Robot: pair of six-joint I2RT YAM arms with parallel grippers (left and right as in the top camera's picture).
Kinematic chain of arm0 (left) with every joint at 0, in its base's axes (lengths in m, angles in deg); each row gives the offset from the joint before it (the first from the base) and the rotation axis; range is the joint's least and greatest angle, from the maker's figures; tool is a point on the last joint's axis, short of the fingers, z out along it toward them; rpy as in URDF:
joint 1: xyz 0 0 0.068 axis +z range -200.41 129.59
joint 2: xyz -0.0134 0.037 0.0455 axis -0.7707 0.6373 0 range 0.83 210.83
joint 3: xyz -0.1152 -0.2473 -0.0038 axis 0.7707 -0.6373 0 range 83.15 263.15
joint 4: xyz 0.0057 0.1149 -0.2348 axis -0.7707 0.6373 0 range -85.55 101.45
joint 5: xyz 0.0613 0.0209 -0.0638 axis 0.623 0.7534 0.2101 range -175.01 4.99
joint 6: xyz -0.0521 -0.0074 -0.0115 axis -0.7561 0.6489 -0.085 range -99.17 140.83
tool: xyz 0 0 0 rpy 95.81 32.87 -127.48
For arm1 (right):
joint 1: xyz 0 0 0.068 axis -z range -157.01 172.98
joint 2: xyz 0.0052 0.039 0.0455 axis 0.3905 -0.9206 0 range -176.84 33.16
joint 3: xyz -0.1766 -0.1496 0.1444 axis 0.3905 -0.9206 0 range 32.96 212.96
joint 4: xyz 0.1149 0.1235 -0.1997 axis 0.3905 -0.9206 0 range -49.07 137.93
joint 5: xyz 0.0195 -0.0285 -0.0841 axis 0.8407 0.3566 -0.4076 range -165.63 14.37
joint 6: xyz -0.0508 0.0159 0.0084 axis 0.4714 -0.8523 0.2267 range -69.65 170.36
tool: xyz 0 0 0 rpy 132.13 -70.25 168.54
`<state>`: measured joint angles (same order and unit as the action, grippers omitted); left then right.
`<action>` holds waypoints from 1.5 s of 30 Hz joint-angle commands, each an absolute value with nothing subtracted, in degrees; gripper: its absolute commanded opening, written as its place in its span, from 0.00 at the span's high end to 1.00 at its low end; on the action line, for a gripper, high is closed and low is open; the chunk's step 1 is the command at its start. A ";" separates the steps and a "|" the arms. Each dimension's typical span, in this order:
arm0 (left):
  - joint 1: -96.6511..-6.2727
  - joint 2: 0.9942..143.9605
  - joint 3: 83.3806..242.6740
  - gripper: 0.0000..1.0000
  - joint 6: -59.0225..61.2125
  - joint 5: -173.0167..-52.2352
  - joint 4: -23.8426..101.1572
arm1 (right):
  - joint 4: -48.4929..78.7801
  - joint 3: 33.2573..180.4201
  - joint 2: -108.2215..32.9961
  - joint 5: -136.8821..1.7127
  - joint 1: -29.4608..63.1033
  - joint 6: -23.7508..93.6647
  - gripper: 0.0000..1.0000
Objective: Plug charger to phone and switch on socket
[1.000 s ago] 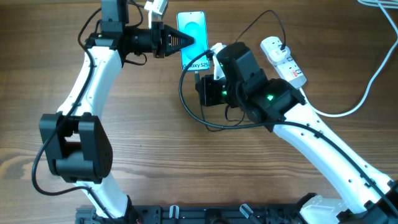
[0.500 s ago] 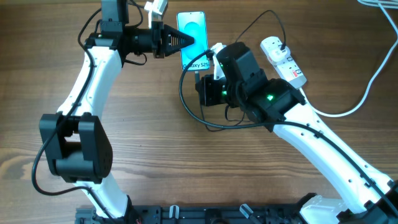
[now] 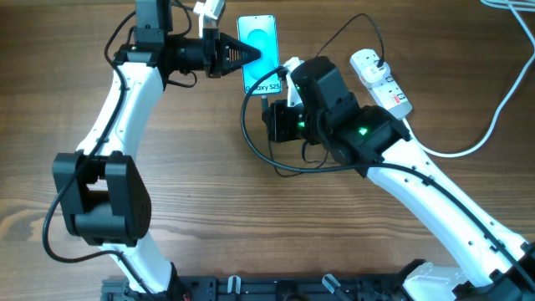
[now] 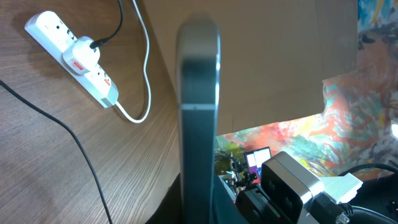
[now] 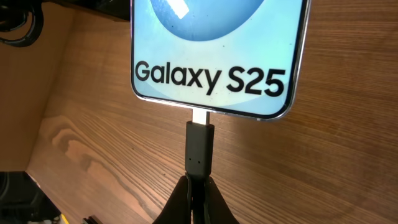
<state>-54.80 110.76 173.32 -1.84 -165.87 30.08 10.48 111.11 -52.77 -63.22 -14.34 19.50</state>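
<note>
No change since the earlier frames: arms and phone hold position. My left claw grips the phone's long edge at the far side of the bench. My right claw is pinched on the charger plug, whose metal tip meets the phone's bottom port, partly exposed. The socket lies well right of the phone
</note>
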 commanded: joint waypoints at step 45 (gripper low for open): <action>-55.45 109.21 173.58 0.96 -2.17 -172.23 32.83 | 21.49 113.97 -52.55 -66.68 -12.39 23.18 0.93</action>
